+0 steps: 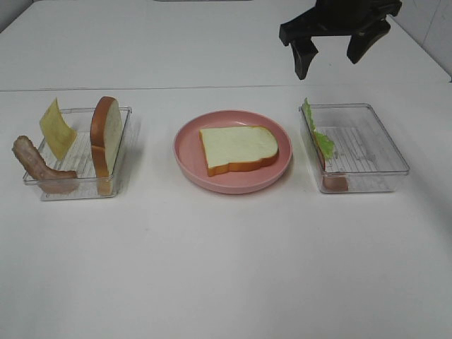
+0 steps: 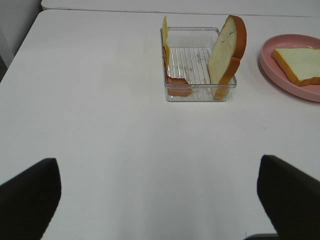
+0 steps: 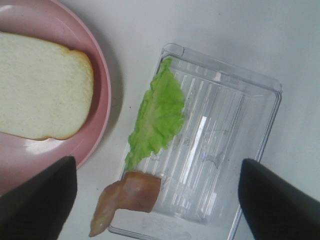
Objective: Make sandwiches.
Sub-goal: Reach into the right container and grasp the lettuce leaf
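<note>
One white bread slice (image 1: 238,147) with an orange-brown crust lies flat on the round pink plate (image 1: 187,157). A second bread slice (image 1: 104,135) stands on edge in the left clear tray (image 1: 125,141), with a yellow cheese square (image 1: 56,128) and a brown meat strip (image 1: 37,166). A green lettuce leaf (image 1: 318,133) and another meat strip (image 1: 334,182) lean on the right tray's (image 1: 367,145) left wall. My right gripper (image 1: 328,60) is open and empty, high above and behind the right tray; its wrist view shows the lettuce (image 3: 157,117) and the meat (image 3: 127,197). My left gripper (image 2: 160,210) is open and empty, well short of the left tray (image 2: 200,92).
The white table (image 1: 226,268) stretches wide in front of the plate and trays. The table's back part begins at a seam (image 1: 155,89) behind the trays. The left arm is out of the exterior high view.
</note>
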`<action>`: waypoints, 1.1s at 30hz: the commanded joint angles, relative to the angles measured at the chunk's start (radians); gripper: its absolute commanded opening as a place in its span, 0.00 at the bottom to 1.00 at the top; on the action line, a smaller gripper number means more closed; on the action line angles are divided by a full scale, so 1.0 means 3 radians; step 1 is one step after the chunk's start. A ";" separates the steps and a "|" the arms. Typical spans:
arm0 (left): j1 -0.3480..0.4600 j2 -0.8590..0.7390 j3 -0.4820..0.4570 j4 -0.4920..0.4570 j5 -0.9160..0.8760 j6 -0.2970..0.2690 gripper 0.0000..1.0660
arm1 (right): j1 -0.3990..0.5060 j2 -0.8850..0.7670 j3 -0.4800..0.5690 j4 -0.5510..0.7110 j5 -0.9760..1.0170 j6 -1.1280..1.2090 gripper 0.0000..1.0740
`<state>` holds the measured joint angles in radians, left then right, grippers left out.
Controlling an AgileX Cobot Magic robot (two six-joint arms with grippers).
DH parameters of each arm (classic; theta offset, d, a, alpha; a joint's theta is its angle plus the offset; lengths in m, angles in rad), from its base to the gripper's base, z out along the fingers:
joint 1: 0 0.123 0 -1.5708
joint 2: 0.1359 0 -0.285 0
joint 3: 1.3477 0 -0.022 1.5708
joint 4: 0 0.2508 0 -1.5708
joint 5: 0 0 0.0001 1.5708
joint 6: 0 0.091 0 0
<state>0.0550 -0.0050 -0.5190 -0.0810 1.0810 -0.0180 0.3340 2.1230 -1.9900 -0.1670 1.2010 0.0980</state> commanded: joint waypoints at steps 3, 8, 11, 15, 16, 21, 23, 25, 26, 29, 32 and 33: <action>0.0003 -0.0043 0.0007 -0.0017 -0.0027 -0.0003 0.94 | -0.0043 0.0067 0.0070 0.0077 -0.0093 0.0020 0.80; 0.0003 -0.0043 0.0007 -0.0017 -0.0027 -0.0003 0.94 | -0.0043 0.0213 0.0070 0.0167 -0.0150 0.0020 0.80; 0.0003 -0.0043 0.0007 -0.0017 -0.0027 -0.0003 0.94 | -0.0043 0.0330 0.0070 0.0170 -0.0200 0.0020 0.80; 0.0003 -0.0043 0.0007 -0.0017 -0.0027 -0.0003 0.94 | -0.0043 0.0413 0.0070 0.0170 -0.0210 0.0007 0.80; 0.0003 -0.0043 0.0007 -0.0017 -0.0027 -0.0003 0.94 | -0.0043 0.0473 0.0070 0.0170 -0.0223 0.0007 0.80; 0.0003 -0.0043 0.0007 -0.0017 -0.0027 -0.0003 0.94 | -0.0043 0.0577 0.0067 0.0177 -0.0310 0.0007 0.79; 0.0003 -0.0043 0.0007 -0.0017 -0.0027 -0.0003 0.94 | -0.0043 0.0597 0.0067 0.0177 -0.0323 0.0010 0.79; 0.0003 -0.0043 0.0007 -0.0017 -0.0027 -0.0003 0.94 | -0.0043 0.0637 0.0067 0.0177 -0.0347 0.0023 0.79; 0.0003 -0.0043 0.0007 -0.0017 -0.0027 -0.0003 0.94 | -0.0043 0.0680 0.0067 0.0170 -0.0367 0.0063 0.79; 0.0003 -0.0043 0.0007 -0.0017 -0.0027 -0.0003 0.94 | -0.0043 0.0733 0.0067 0.0140 -0.0397 0.0173 0.79; 0.0003 -0.0043 0.0007 -0.0017 -0.0027 -0.0003 0.94 | -0.0043 0.0750 0.0067 0.0080 -0.0430 0.0230 0.79; 0.0003 -0.0043 0.0007 -0.0017 -0.0027 -0.0003 0.94 | -0.0043 0.0750 0.0067 0.0080 -0.0437 0.0233 0.79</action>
<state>0.0550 -0.0050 -0.5190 -0.0810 1.0810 -0.0180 0.3250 2.3430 -1.9770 -0.1270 1.0860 0.1520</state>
